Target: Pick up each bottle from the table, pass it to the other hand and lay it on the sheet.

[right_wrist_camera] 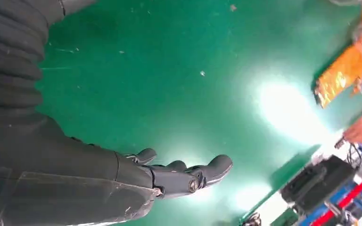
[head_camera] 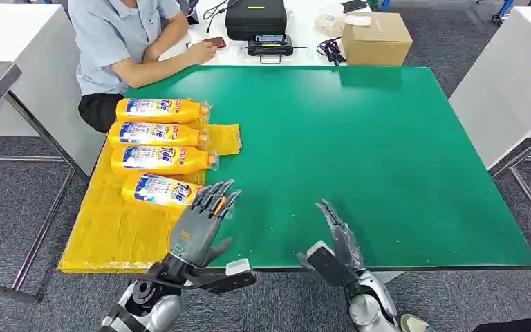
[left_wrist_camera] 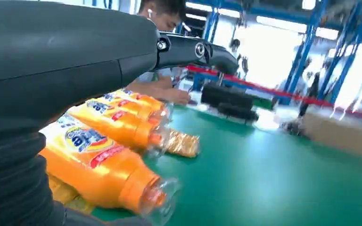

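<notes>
Four orange bottles are lying side by side on the yellow sheet [head_camera: 117, 235] at the left side of the green table [head_camera: 387, 166], caps pointing toward the table's middle. Going from far to near: first bottle [head_camera: 159, 110], second bottle [head_camera: 155, 133], third bottle [head_camera: 160, 159], fourth bottle [head_camera: 160, 189]. All on their sides, roughly parallel, each nearly touching the next.

Left hand [head_camera: 200, 225] is hovering just beside the cap end of the fourth bottle, fingers spread apart and stretched forward, gripping nothing. The fingertips aren't touching the cap. In the left wrist view the fourth bottle [left_wrist_camera: 99, 174] is showing close up, clear cap toward the green surface.

Right hand [head_camera: 339, 238] is sitting over bare green table near the front edge, well apart from the bottles, fingers extended and loosely apart, holding nothing; right wrist view is showing the same hand [right_wrist_camera: 179, 176] empty over the table.

Far side: a person [head_camera: 121, 41] is sitting at the table's left corner, a cardboard box [head_camera: 377, 38] and a black case [head_camera: 256, 17] are resting beyond the table.
</notes>
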Motion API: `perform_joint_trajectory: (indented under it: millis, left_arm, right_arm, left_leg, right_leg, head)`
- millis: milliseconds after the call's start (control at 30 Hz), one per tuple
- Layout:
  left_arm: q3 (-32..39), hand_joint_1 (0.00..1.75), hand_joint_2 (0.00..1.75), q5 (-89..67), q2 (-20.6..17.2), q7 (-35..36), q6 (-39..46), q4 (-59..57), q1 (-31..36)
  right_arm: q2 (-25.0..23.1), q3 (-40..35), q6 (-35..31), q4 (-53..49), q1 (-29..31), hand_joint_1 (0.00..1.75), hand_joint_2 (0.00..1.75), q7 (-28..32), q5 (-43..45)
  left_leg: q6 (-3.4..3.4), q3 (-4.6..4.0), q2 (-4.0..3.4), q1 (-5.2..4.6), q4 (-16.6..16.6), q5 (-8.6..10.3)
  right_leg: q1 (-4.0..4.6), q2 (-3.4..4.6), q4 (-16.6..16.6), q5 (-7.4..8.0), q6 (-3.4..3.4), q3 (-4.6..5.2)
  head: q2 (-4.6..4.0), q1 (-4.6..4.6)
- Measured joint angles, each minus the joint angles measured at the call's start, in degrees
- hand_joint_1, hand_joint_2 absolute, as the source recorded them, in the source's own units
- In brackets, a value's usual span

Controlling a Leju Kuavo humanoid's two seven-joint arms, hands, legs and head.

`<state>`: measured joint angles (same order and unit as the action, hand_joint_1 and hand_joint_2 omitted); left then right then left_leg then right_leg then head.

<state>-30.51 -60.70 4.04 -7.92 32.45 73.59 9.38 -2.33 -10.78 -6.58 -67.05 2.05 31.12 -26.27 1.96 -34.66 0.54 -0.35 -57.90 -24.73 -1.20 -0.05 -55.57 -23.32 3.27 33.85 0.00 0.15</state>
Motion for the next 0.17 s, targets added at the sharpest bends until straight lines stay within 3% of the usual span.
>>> perform_joint_trajectory:
  millis: [100,167]
  left_arm:
    - [0.20,0.00,1.75,17.18,0.94,-8.57,-1.27,2.27,-2.13]
    - [0.26,0.00,1.75,29.91,1.80,-12.11,-5.57,4.16,-4.55]
  right_arm:
    - [-1.90,2.54,10.60,-2.12,-1.26,0.00,0.00,-1.58,18.83]
    - [-3.44,4.01,7.53,-4.73,-3.02,0.00,0.00,-5.54,23.18]
  left_leg:
    - [0.00,-0.01,0.00,0.00,0.00,0.00]
    - [-0.01,-0.03,0.02,-0.01,0.00,-0.04]
  right_leg:
    - [0.00,0.00,0.00,-0.01,0.00,0.00]
    - [-0.01,-0.01,0.01,-0.04,0.00,0.02]
  head:
    - [0.00,-0.02]
    - [0.00,-0.02]
